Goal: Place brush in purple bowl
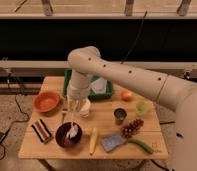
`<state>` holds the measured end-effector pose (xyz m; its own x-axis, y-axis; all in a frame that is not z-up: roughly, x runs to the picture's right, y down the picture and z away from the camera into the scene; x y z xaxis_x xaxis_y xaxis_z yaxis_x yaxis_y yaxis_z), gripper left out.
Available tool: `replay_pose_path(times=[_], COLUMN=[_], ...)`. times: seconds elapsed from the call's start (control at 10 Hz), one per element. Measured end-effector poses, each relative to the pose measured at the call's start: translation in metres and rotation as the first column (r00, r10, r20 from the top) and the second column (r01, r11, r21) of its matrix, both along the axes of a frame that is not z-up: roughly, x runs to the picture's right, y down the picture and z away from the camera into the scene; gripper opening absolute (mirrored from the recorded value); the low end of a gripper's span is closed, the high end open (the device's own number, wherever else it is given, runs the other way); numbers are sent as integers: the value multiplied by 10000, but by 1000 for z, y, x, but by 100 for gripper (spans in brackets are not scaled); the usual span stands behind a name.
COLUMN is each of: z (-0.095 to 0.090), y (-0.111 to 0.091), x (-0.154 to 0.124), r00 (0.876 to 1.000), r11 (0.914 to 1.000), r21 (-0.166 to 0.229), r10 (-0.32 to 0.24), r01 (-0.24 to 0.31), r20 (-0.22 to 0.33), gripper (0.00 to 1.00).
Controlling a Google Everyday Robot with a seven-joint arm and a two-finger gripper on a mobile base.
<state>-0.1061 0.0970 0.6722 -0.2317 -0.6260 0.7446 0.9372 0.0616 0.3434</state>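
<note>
The robot's cream-coloured arm is reaching down over the light wooden table (107, 120), and its two-finger gripper (74, 111) is hanging well above the round, deep, dark purple-maroon bowl (68, 135) at the table's front left. The small dish brush with the slim whitish handle and round white head (72, 131) is sitting with its head inside that bowl and its handle slanting up toward the gripper; whether the fingers are pinching the handle or parted around it cannot be told, so the brush may be either hanging from the tool or already leaning on the bowl's wall. The arm came in from above, probably so that the brush would drop cleanly past the rim without nudging the neighbours crowded close by. The shallow orange bowl (46, 102) is lying behind and to the left, well clear of the work, the striped red-and-dark cloth (41, 130) is resting just left of the purple bowl, and the long yellow vegetable (94, 140) is lying just to its right. The small metal cup (120, 116) is standing farther right. Judging by how things lie, the placing seems to be nearly finished.
</note>
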Motion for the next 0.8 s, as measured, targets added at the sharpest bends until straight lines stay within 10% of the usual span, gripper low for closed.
replay_pose_path(times=[0.8], z=[17], y=[-7], x=[21], r00=[9980], r11=[9990], r21=[437], r10=[7], r01=[20], r20=[-625], gripper=[80])
